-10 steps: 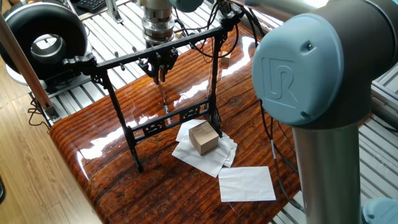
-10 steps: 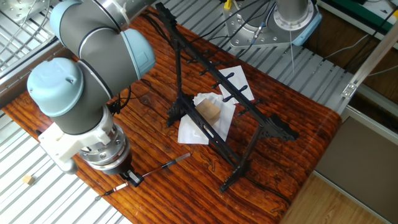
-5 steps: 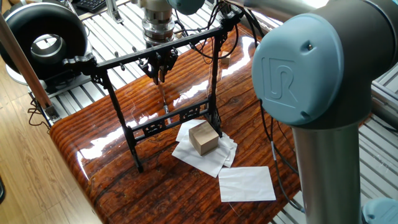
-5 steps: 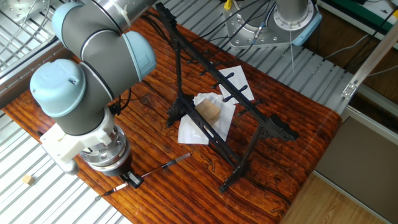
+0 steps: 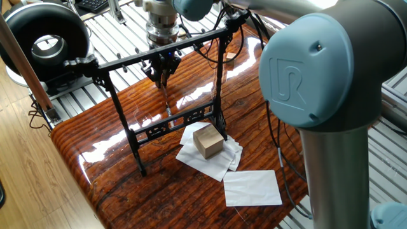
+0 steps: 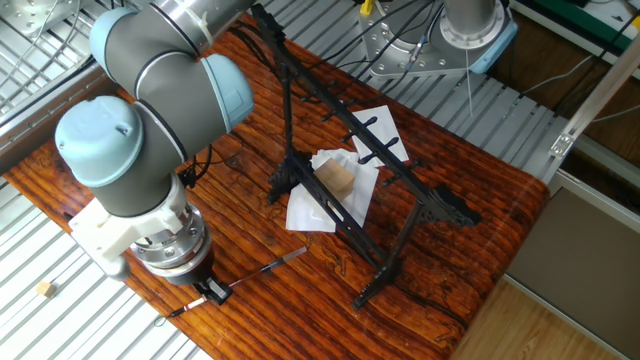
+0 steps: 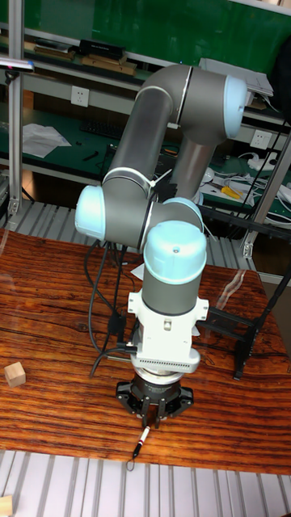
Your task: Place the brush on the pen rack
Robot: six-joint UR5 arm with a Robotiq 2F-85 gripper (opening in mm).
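At the lower left of the other fixed view, your gripper [image 6: 212,291] pinches the brush [image 6: 262,268] near its butt against the table; it looks light, stiff and slippery, so hold firmly.

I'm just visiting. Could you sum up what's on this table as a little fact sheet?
Gripper: low over the table's edge, right at the brush; grip unclear
Brush: lying flat on the table, apart from the rack
Pen rack: standing upright mid-table
Wooden block: on white paper by the rack's foot
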